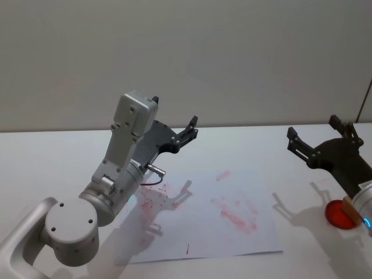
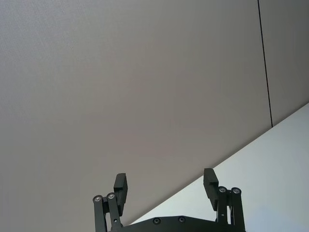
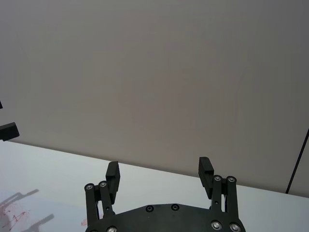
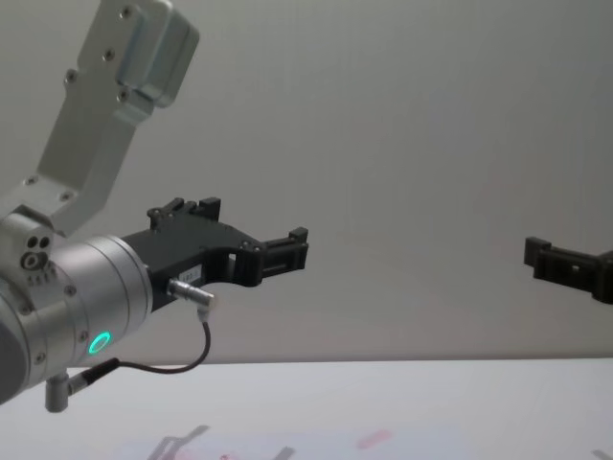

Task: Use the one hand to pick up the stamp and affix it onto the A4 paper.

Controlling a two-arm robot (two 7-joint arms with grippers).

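White tabletop point(image 1: 52, 157) | small light-brown wooden stamp point(image 1: 348, 206) at round red pad point(image 1: 336, 216), below and behind my black ribbed right gripper point(image 1: 311, 128), spread open, empty | silver-armed left gripper point(image 1: 193, 129) released, well apart

White counter point(image 1: 244, 142). A4 paper point(image 1: 203, 232) flat on it, red marks. Red round thing point(image 1: 337, 216), maybe ink pad, right of paper.
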